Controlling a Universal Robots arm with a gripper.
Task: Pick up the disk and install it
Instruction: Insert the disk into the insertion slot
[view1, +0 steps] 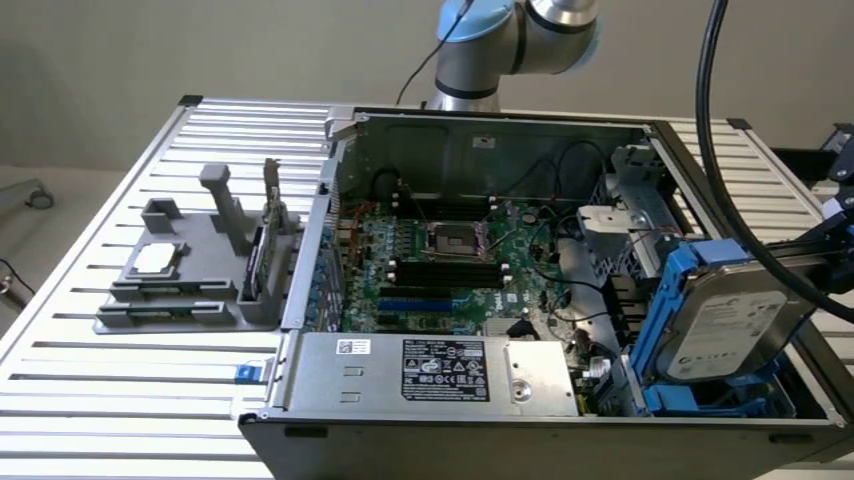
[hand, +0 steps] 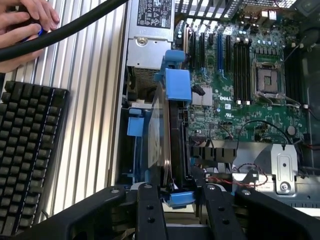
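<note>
The disk (view1: 727, 320), silver-grey with a white label in a bright blue carrier, stands tilted on edge in the drive bay at the exterior view's right side of the open computer case (view1: 467, 125). My gripper (view1: 814, 262) is at the disk's upper end. In the wrist view the disk (hand: 167, 145) runs edge-on away from my gripper (hand: 181, 200). The two black fingers (hand: 150, 210) sit on either side of the carrier's blue end tab, shut on it.
The motherboard (view1: 441, 260) lies on the case floor, with a silver power supply (view1: 427, 370) at the near wall. A grey fixture (view1: 187, 270) holding a small chip sits on the slatted table (view1: 80, 400). A person's hands (hand: 25, 22) hold a small black and blue object beside a keyboard (hand: 25, 150).
</note>
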